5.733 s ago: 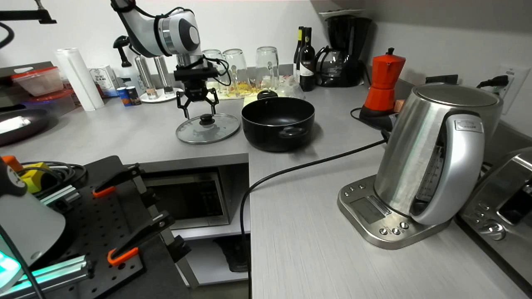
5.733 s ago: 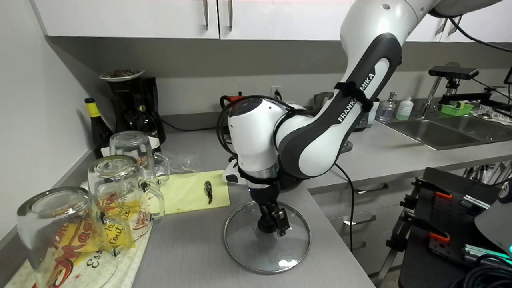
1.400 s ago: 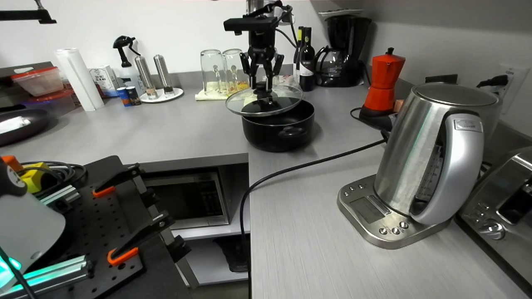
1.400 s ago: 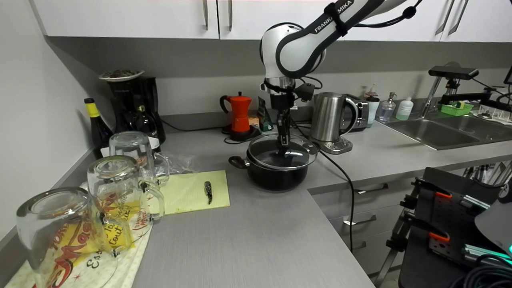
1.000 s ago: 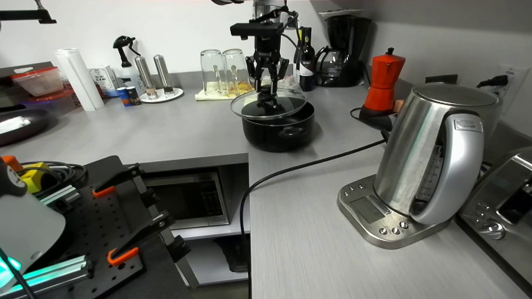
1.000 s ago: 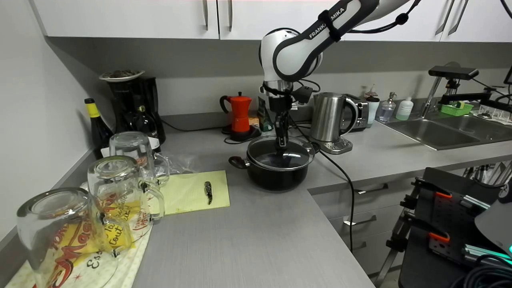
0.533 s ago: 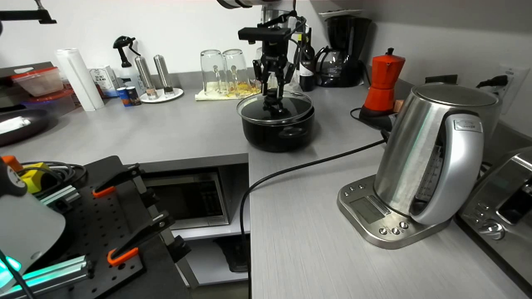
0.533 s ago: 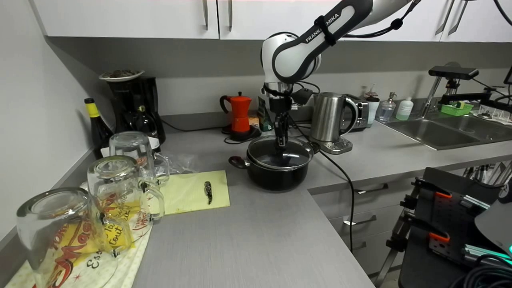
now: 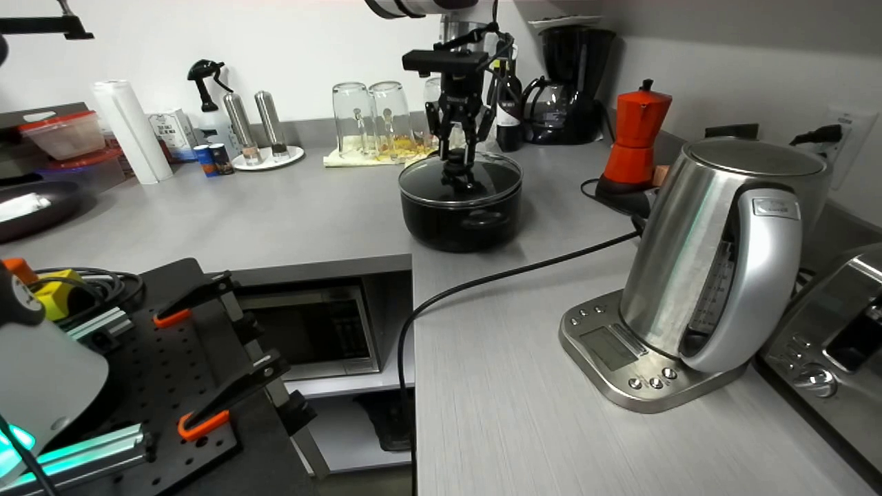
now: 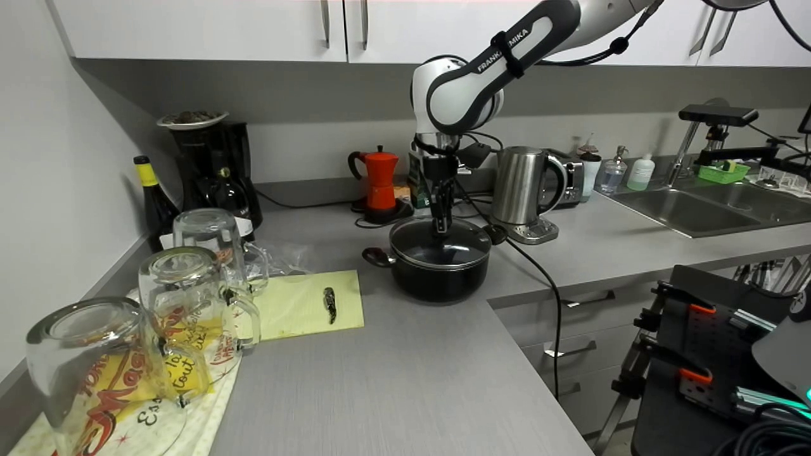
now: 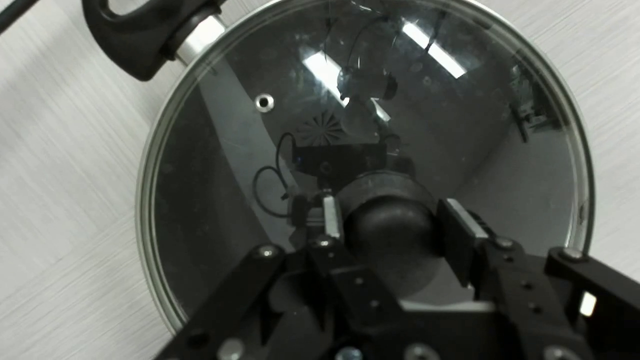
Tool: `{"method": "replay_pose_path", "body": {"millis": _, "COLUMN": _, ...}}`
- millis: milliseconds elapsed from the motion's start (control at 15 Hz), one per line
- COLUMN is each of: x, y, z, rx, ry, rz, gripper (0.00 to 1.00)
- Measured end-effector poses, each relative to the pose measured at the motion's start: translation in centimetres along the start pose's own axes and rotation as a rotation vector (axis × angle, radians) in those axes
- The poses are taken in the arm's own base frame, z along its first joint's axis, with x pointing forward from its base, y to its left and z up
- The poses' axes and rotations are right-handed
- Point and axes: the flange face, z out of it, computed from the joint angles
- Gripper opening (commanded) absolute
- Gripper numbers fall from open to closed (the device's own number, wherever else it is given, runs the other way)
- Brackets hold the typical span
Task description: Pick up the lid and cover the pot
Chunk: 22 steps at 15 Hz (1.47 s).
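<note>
The clear-glass lid (image 9: 424,180) with its metal rim lies over the mouth of the black pot (image 9: 451,227), its edge lined up with the pot's rim in both exterior views. My gripper (image 9: 457,158) points straight down above the middle of the lid. In the wrist view its two pads (image 11: 462,220) stand at either side of the dark knob (image 11: 390,225), shut on it. Glass fills most of that view, and a pot handle (image 11: 132,42) sticks out at upper left. Through the tinted reflections the pot's inside is hard to make out.
A steel kettle (image 9: 730,262) and a red moka pot (image 9: 637,138) stand near the pot. Several glass mugs (image 10: 203,297) and a yellow cloth (image 10: 291,304) lie to one side. A black cable (image 9: 524,269) crosses the counter close to the pot.
The lid has gone from the counter to over the pot, held by its knob. In the last second it came down and shifted slightly, closing the gap at the pot's rim.
</note>
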Motion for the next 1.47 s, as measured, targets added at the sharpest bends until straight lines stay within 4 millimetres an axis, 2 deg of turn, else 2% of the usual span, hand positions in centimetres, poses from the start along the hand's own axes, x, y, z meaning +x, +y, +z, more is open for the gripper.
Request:
{"method": "replay_pose_path", "body": {"millis": 667, "x": 1.2, "y": 0.5, "z": 0.2, "rx": 0.005, "ry": -0.010, "rz": 0.005, "gripper": 0.25}}
{"method": "replay_pose_path", "body": {"millis": 1467, "x": 1.0, "y": 0.4, "z": 0.5, "rx": 0.006, "ry": -0.015, "rz": 0.002, "gripper": 0.25}}
